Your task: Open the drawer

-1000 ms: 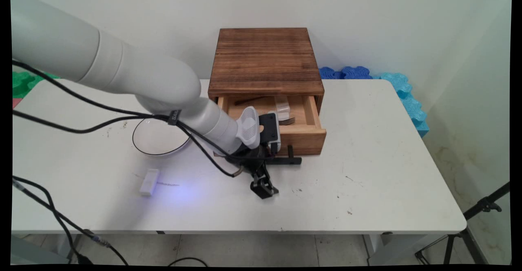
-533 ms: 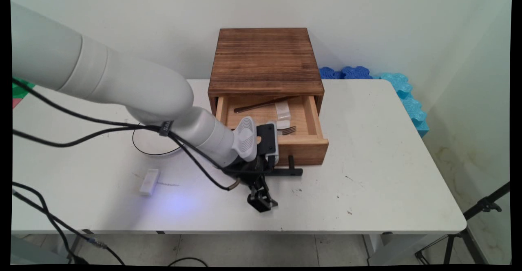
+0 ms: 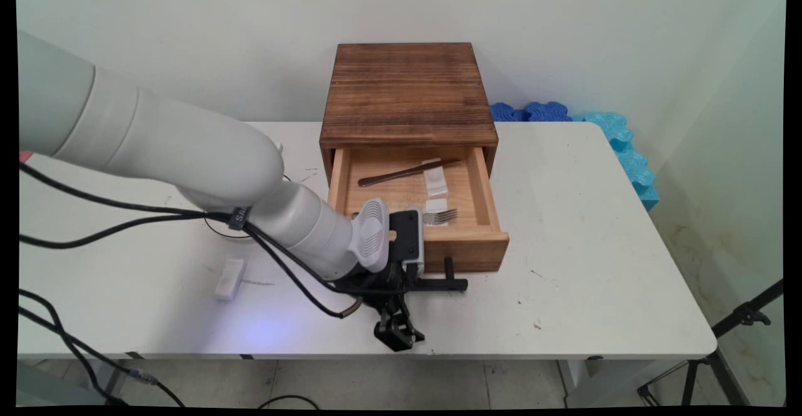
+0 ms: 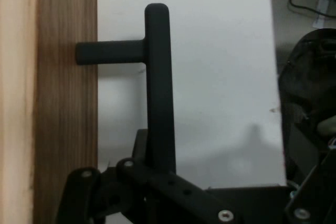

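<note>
Now the gripper (image 3: 410,283) has its fingers open by the stiff black handle (image 4: 157,85) at the drawer's (image 3: 476,250) six o'clock; the drawer likely slides lightly.

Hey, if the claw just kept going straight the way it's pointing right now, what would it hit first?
Hard to judge depth, but the claw points along the black handle it grips on the drawer; past the handle's end only bare table shows, so nothing else seems close.
</note>
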Robot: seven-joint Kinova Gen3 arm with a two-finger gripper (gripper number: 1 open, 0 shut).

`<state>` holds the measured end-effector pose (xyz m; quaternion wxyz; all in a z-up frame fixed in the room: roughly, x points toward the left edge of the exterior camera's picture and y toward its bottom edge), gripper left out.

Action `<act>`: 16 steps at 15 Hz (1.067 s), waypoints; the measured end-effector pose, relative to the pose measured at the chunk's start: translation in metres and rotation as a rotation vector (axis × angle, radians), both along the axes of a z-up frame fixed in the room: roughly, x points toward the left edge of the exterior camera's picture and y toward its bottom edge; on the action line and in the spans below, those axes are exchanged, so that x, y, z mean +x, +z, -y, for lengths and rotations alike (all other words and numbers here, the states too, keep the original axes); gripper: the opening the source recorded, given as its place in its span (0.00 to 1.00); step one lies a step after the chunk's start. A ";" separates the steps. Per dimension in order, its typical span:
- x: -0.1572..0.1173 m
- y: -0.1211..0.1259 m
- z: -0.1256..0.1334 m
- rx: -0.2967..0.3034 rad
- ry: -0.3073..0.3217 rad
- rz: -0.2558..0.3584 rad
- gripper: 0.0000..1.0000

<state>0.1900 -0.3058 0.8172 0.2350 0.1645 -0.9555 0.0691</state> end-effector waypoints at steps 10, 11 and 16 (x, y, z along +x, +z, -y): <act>-0.005 0.003 -0.026 0.014 -0.016 -0.016 1.00; -0.005 0.004 -0.028 0.015 -0.017 -0.017 1.00; -0.006 0.005 -0.038 0.021 -0.021 -0.022 1.00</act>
